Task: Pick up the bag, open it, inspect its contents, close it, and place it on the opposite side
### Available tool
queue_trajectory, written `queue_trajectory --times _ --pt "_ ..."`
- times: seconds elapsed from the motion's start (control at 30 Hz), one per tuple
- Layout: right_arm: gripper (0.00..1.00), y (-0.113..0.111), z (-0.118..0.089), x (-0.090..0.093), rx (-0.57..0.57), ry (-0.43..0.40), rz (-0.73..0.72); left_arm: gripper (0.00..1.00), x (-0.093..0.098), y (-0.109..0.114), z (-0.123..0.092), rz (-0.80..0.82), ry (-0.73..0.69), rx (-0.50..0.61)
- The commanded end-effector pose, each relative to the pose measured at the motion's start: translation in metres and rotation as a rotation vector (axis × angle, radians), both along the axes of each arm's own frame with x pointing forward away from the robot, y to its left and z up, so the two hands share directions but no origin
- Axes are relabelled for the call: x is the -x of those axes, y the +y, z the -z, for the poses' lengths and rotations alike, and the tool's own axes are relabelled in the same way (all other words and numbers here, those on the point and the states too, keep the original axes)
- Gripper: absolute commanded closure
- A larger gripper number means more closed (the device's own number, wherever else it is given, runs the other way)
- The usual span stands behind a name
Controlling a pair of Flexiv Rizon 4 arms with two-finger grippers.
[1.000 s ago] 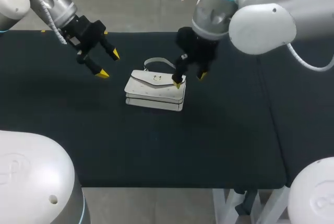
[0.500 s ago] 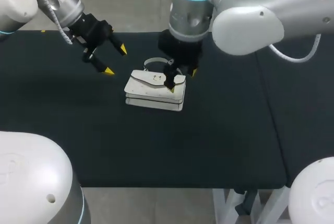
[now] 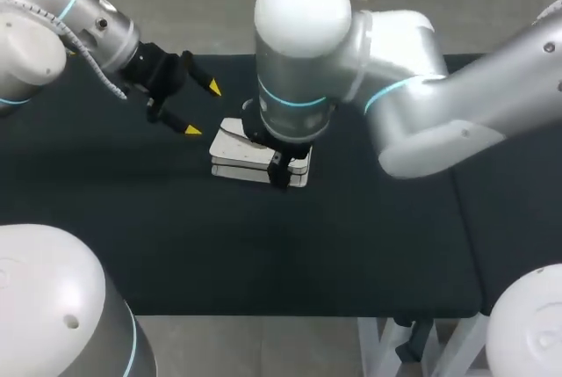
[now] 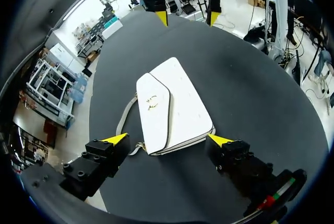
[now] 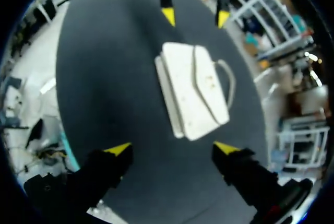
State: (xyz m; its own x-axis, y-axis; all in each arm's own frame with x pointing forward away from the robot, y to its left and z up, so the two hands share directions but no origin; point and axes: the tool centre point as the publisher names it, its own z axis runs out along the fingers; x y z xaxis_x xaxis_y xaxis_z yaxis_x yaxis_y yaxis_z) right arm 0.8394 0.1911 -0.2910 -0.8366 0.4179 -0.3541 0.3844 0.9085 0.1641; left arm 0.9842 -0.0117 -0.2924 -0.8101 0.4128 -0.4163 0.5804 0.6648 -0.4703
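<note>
White rectangular flap handbag (image 4: 177,104) (gold clasp (image 4: 152,101)) flat on black table (image 4: 255,78); left gripper (image 4: 168,140), right gripper (image 5: 172,148) both spread, released

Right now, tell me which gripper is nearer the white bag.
Right, judging by the head view. The right gripper has its open fingers above the white bag; the left gripper sits just short of it, fingers open.

This is looking like a robotics lab: my left arm (image 3: 61,12) and right arm (image 3: 421,105) are hanging over a black-covered bench (image 3: 263,254).
</note>
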Motion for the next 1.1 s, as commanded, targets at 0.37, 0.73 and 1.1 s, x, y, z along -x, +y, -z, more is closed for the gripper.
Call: queue_trajectory --times 0.37,0.73,1.1 --pt "0.0 0.008 0.026 0.005 0.048 -0.294 -0.143 0.0 0.003 -0.01 0.012 0.022 -0.144 0.099" --pt "0.05 0.02 0.047 -0.007 0.079 -0.379 -0.208 0.0 0.003 -0.026 0.012 0.079 -0.215 0.118" --pt "0.53 0.021 0.064 -0.026 0.089 -0.423 -0.21 0.0 0.002 -0.041 0.018 0.135 -0.239 0.122"
